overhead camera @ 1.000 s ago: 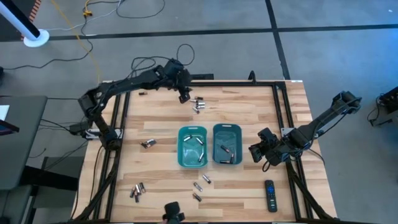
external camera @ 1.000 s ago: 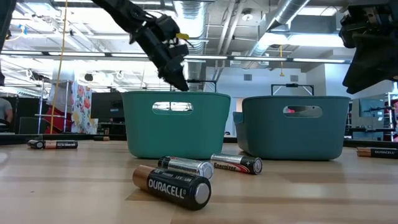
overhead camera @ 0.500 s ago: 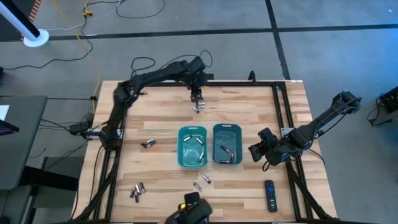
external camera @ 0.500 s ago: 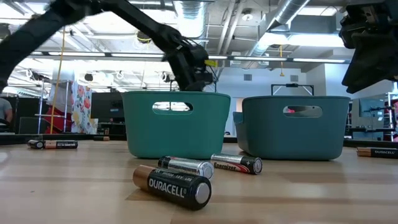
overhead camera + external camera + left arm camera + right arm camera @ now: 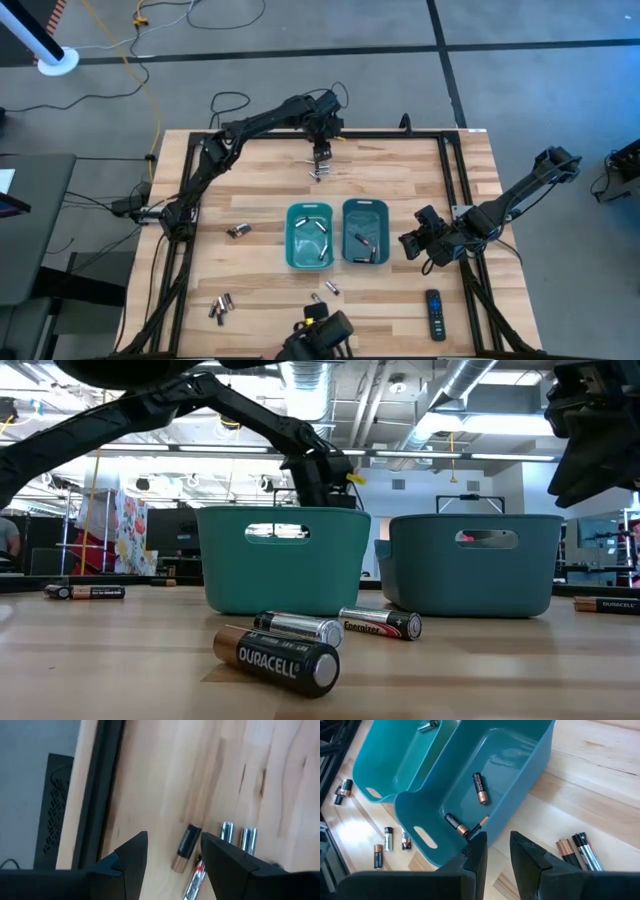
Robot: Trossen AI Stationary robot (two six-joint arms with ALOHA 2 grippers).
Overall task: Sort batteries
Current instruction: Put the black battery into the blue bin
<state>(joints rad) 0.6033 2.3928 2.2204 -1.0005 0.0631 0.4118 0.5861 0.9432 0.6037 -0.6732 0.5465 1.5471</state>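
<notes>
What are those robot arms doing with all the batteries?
They are sorting batteries into two teal bins in the middle of the table. The left pincer is open and hangs over a little cluster of batteries at the far edge of the table, with a dark, copper-ended one between its fingers, not yet gripped. The right pincer waits beside the right bin, which has dark batteries in it. More batteries lie loose on the table, and a remote control too.
</notes>
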